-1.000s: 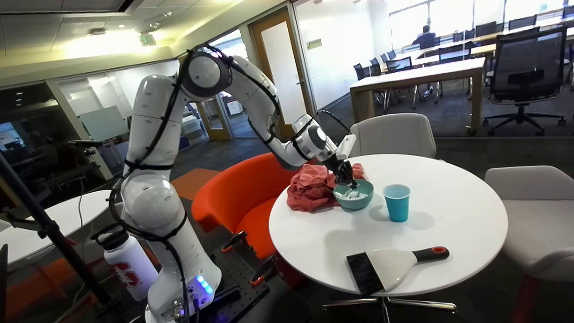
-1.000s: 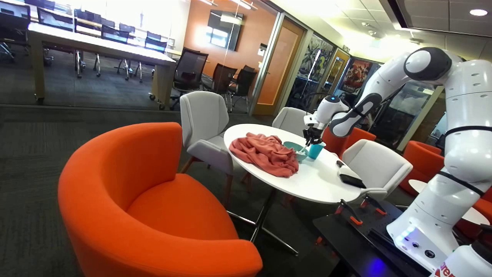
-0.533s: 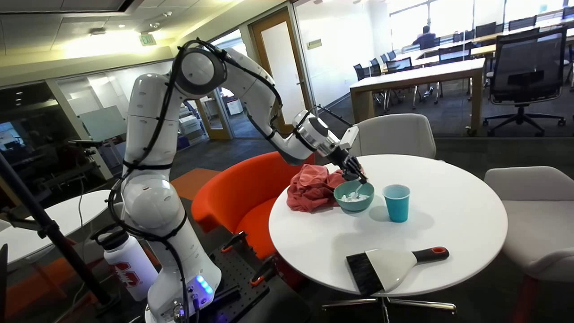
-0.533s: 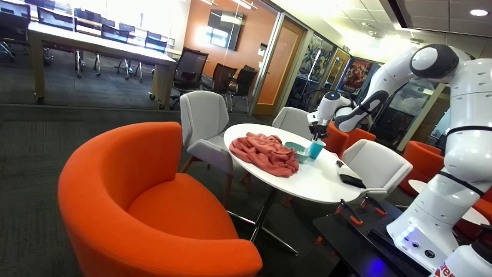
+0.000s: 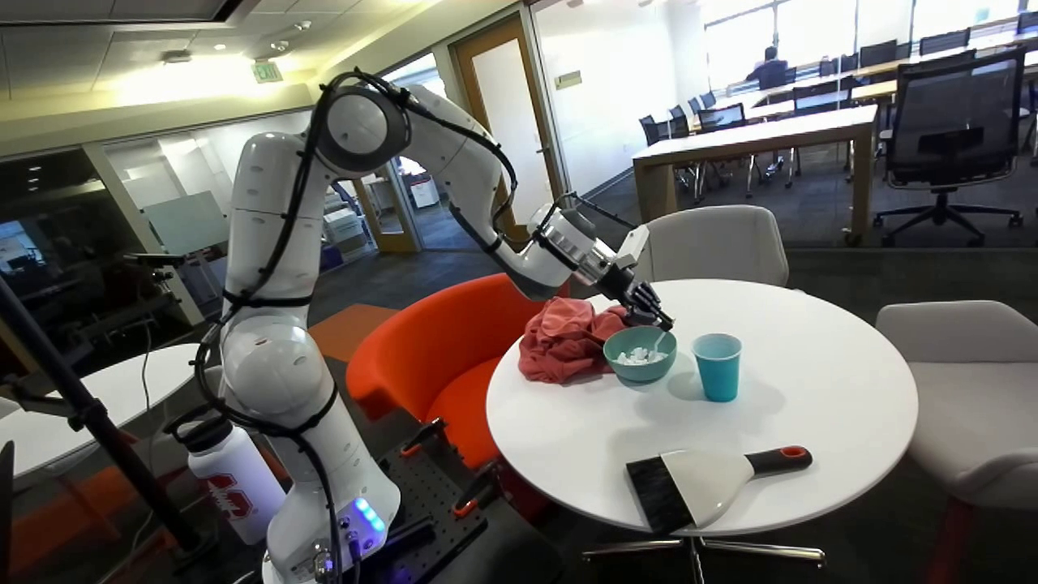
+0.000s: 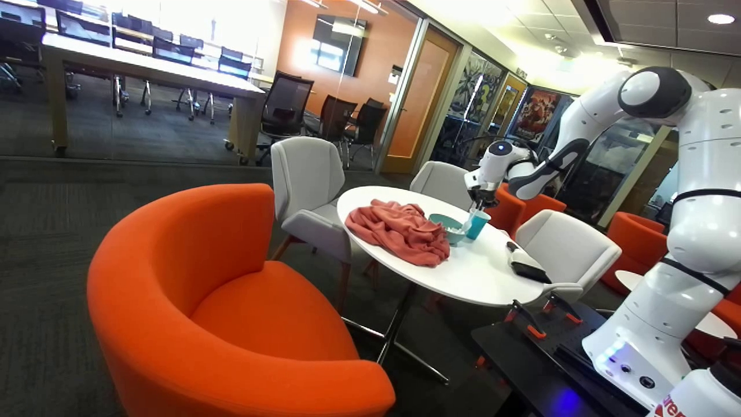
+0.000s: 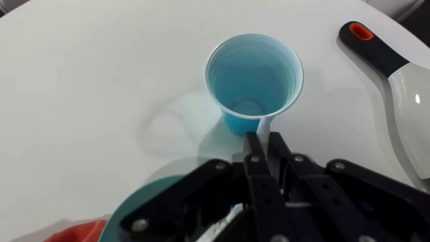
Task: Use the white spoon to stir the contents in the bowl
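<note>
The bowl is round and teal and holds white bits. It also shows in an exterior view, and part of its rim shows in the wrist view. My gripper is above the bowl's rim on the cup's side, and its fingers are closed on the handle of the white spoon. The spoon leans, its lower end down in the bowl among the white bits. In the wrist view the handle's end sticks out between the fingertips. The fingers hide most of the bowl there.
A bright cyan cup stands close beside the bowl, just ahead of the fingertips in the wrist view. A crumpled red cloth lies against the bowl's opposite side. A white dustpan and black brush lie near the round table's edge.
The gripper has moved from over the bowl's middle toward the rim on the cup's side and slightly up. The spoon has moved with it. In the last half second it shifted only a little.
</note>
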You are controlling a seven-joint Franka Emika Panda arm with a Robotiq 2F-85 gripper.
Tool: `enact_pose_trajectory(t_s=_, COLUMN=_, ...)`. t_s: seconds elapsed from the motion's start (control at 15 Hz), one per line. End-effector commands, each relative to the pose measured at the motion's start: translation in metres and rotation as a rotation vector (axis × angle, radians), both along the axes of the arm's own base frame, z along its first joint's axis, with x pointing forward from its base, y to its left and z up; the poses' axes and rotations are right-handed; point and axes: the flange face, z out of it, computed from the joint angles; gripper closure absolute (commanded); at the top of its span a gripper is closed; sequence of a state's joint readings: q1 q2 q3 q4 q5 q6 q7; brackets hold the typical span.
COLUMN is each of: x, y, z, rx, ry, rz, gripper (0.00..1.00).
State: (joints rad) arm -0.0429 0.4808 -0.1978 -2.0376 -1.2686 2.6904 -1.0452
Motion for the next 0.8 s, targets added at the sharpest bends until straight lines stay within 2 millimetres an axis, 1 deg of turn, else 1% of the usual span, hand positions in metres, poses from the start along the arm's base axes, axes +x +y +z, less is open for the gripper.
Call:
enact_pose_trajectory(t_s=0.0, x=0.002, y=-0.001, z=0.001, rx=-0.035, ry=-0.033, rz=-0.003, gripper=0.97)
enact_pose_trajectory(t_s=0.73, x=0.002, y=0.006, z=-0.017, rx=-0.055, ry=-0.125, rz=0.042, gripper=0.97)
